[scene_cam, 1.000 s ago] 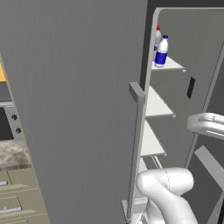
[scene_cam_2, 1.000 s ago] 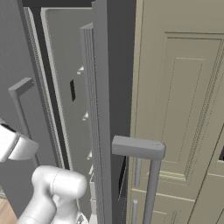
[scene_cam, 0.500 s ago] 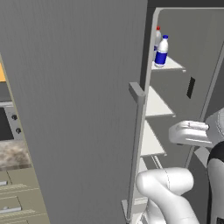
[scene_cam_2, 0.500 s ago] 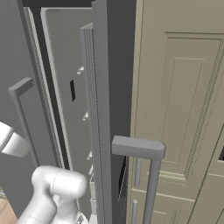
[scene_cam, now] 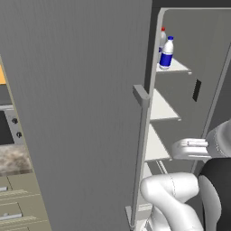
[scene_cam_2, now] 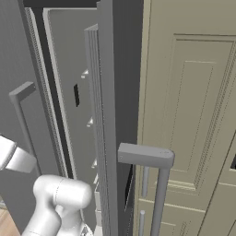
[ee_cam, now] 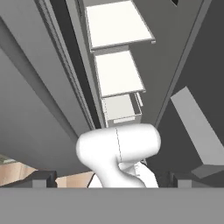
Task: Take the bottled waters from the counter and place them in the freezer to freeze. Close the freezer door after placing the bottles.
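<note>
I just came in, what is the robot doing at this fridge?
The robot stands at the open freezer. Both bottles already stand side by side on its top white shelf, the blue-capped one in front of the red-capped one. The tool is open and holds nothing; it hangs low, near the bottom shelves. The freezer door is wide open, so closing it is what remains.

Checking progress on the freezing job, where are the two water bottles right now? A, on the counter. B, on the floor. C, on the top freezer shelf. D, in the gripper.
C: both bottled waters stand together on the top white shelf inside the freezer.
</note>
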